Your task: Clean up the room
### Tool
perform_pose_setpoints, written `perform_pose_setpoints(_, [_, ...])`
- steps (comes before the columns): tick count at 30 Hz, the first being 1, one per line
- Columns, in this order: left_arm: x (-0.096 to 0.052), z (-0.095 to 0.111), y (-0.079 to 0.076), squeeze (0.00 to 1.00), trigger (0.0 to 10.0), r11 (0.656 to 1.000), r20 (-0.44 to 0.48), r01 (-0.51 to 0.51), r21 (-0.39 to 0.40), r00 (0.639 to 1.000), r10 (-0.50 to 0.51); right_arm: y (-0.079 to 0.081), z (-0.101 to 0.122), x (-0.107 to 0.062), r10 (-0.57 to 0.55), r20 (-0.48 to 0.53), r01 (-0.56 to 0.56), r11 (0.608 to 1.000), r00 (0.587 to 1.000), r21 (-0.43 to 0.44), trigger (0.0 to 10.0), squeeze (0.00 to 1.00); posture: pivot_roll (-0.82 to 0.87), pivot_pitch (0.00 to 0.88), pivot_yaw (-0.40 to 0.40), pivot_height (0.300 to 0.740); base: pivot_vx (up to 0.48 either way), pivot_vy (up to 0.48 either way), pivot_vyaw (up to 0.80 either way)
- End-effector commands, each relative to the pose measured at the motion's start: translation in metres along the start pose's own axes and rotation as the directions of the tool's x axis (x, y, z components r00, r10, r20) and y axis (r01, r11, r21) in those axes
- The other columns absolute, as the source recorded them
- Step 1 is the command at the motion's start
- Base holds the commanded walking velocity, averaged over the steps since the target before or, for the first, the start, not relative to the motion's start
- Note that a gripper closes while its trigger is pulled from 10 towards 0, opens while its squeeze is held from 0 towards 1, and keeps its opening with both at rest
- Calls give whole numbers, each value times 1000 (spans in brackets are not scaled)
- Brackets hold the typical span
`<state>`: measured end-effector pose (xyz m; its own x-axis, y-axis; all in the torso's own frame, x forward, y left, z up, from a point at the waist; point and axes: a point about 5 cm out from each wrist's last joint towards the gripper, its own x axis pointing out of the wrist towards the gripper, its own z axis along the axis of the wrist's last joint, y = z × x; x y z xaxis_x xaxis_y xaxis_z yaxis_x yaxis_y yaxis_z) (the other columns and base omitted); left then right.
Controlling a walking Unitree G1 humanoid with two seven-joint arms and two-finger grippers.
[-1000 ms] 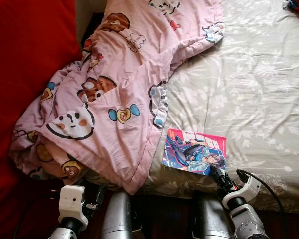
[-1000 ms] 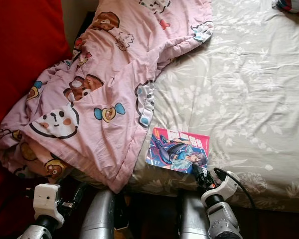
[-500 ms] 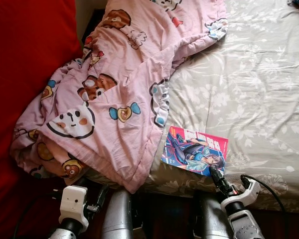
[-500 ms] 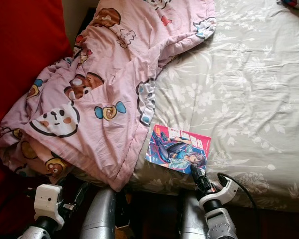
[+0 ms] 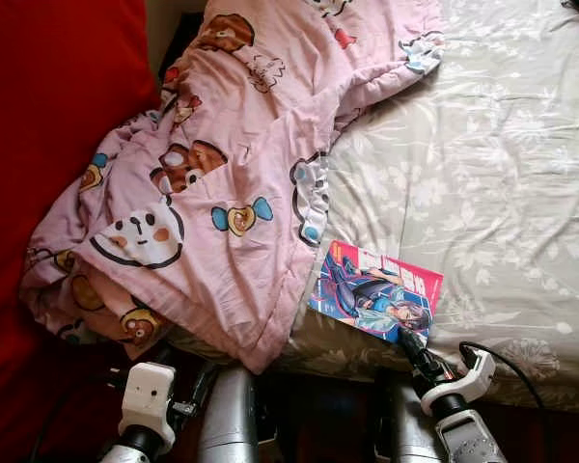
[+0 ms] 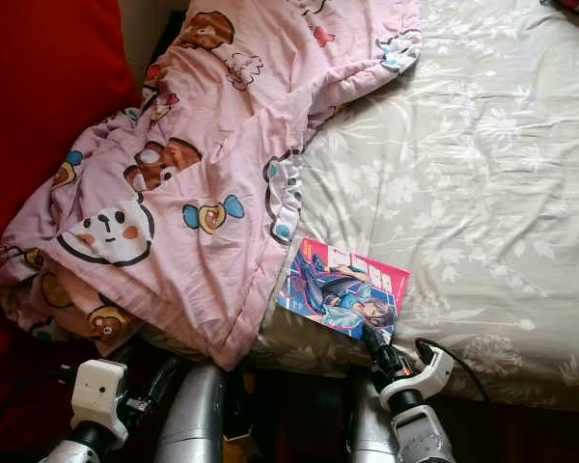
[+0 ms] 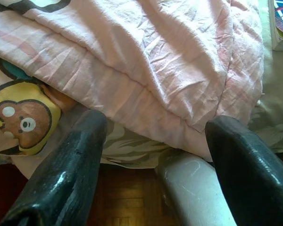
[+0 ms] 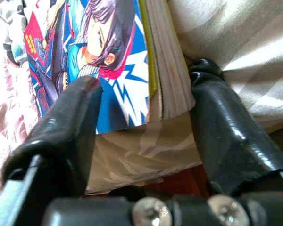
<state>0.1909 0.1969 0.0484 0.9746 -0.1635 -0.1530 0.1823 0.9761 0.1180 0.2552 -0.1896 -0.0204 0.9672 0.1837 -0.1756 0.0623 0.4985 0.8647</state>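
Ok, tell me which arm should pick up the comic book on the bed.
Right. The right gripper is already at the near corner of the comic book, its open fingers straddling that corner. The left gripper sits just in front of the pink quilt, well off to the side.

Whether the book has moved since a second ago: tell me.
Yes: the book turned slightly clockwise against the blanket's edge, right gripper at its corner.

Head pair: aimed down over the bed (image 5: 502, 145) edge, quilt (image 5: 222, 164) left, book (image 5: 376, 294) near | left wrist: held just above and in front of the quilt hem | right wrist: set very close at the book's corner | shared: book, quilt.
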Motion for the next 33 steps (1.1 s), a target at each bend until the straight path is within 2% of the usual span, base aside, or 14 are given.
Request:
perform_pose_setpoints(1, [-7,-11,3,0,10000,1000,-55,-2,21,998,3,-1,-22,-4,-11,-62,15,998,998,63,0,0,120,348,146,607,0,0,0])
perform_pose_setpoints(11, [3,-14,3,0,10000,999,-51,8,42,999,-6,1,-23,-2,-13,-58,17,998,998,62,0,0,116,309,147,607,0,0,0])
perform_pose_setpoints(16, [11,-11,1,0,10000,998,-35,16,56,999,-15,3,-23,0,-3,-53,7,998,999,69,0,0,106,288,142,607,0,0,0])
perform_pose_setpoints(22, [18,-3,-8,0,10000,996,-9,47,79,999,-46,6,-24,3,9,-58,-5,998,998,68,0,0,97,266,136,607,0,0,0])
perform_pose_setpoints(33, [27,-2,-9,0,10000,993,4,53,104,999,-54,8,-22,6,13,-50,-10,998,999,65,0,0,83,237,125,607,0,0,0])
